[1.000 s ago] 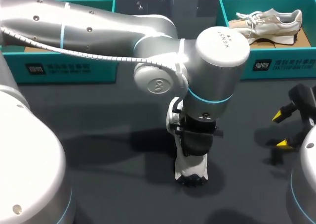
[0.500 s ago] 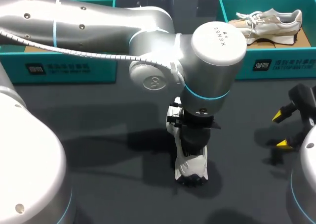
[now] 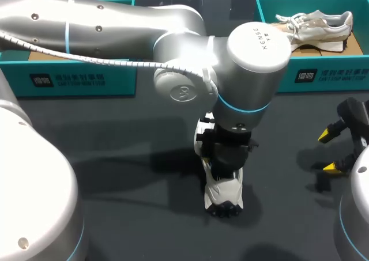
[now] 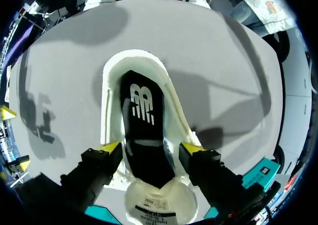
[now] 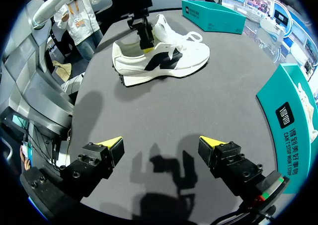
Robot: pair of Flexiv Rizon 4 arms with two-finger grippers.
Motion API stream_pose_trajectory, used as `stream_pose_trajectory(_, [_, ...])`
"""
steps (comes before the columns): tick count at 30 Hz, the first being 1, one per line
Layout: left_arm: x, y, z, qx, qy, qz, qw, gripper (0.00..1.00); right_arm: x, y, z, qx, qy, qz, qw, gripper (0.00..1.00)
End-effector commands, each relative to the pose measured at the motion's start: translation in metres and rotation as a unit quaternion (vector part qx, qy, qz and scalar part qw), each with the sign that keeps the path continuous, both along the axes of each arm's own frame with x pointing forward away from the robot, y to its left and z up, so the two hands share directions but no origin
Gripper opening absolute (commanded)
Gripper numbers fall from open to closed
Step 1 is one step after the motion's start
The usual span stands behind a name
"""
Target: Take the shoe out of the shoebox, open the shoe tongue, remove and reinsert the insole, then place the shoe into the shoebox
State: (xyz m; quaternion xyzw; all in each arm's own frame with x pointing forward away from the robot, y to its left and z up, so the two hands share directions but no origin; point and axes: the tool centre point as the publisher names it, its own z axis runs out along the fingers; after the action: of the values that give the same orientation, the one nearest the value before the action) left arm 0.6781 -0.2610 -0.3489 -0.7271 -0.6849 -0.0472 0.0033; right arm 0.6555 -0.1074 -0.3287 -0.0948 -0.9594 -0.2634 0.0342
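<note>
Nearest you, the white shoe (image 3: 223, 193) stands upright on its sole on the dark table (image 3: 132, 157), toe pointing away from the robot. It is out of any box.

Your left arm comes in from the left and ends right over the shoe. Your left gripper (image 4: 150, 147) straddles the shoe's middle. One yellow fingertip (image 4: 110, 146) lies against one flank and the other against the opposite flank, so it grips the shoe from both sides.

Inside the shoe's opening, the black insole (image 4: 141, 111) lies flat in the heel. The white tongue (image 4: 159, 200) sits under the gripper, on the toe side of the opening.

To the right of the shoe and well apart from it, your right gripper (image 5: 161, 141) hangs over bare table. Its fingers are spread wide with nothing between them. In its wrist view the shoe lies ahead of it, side-on.

Beyond the shoe and to its left, the left shoebox (image 3: 69, 76), teal, sits at the far side of the table.

Beyond the shoe and to its right is the right shoebox (image 3: 323, 74), also teal. A beige shoe (image 3: 314, 25) sits inside it.
</note>
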Motion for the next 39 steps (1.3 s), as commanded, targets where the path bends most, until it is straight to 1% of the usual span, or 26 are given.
stream_pose_trajectory(1, [0.007,0.004,-0.003,-0.009,0.007,0.003,1.0,1.0,-0.001,0.001,0.0,-0.002,-0.001,-0.001,1.0,1.0])
stream_pose_trajectory(9, [0.01,0.008,-0.001,-0.025,0.014,0.015,0.999,1.0,-0.001,0.001,0.0,-0.002,-0.001,-0.001,1.0,1.0])
stream_pose_trajectory(16, [0.02,0.016,0.01,-0.047,0.026,0.034,0.998,0.99,-0.001,0.001,0.0,-0.002,-0.001,-0.001,1.0,1.0])
stream_pose_trajectory(17, [0.022,0.017,0.012,-0.049,0.026,0.035,0.998,0.94,-0.001,0.001,0.0,-0.002,-0.001,-0.001,1.0,1.0])
stream_pose_trajectory(19, [0.026,0.018,0.015,-0.052,0.028,0.037,0.998,0.86,-0.001,0.001,0.0,-0.002,-0.001,-0.001,1.0,1.0])
stream_pose_trajectory(22, [0.032,0.017,0.019,-0.053,0.029,0.039,0.997,0.79,-0.001,0.001,0.0,-0.002,-0.001,-0.001,1.0,1.0])
stream_pose_trajectory(23, [0.034,0.016,0.021,-0.054,0.029,0.04,0.997,0.71,-0.001,0.001,0.0,-0.002,-0.001,-0.001,1.0,1.0])
stream_pose_trajectory(25, [0.038,0.015,0.024,-0.055,0.029,0.04,0.997,0.6,-0.001,0.001,0.0,-0.002,-0.001,-0.001,1.0,1.0])
stream_pose_trajectory(28, [0.044,0.015,0.031,-0.057,0.025,0.042,0.997,0.49,-0.001,0.001,0.0,-0.002,-0.001,-0.001,1.0,1.0])
stream_pose_trajectory(34, [0.056,0.018,0.05,-0.067,0.015,0.045,0.997,0.4,-0.001,0.001,0.0,-0.002,-0.001,-0.001,1.0,1.0])
stream_pose_trajectory(37, [0.059,0.019,0.059,-0.072,0.018,0.045,0.996,0.39,-0.001,0.001,0.0,-0.002,-0.001,-0.001,1.0,1.0])
stream_pose_trajectory(39, [0.06,0.019,0.065,-0.083,0.034,0.04,0.995,0.39,-0.001,0.001,0.0,-0.002,-0.001,-0.001,1.0,1.0])
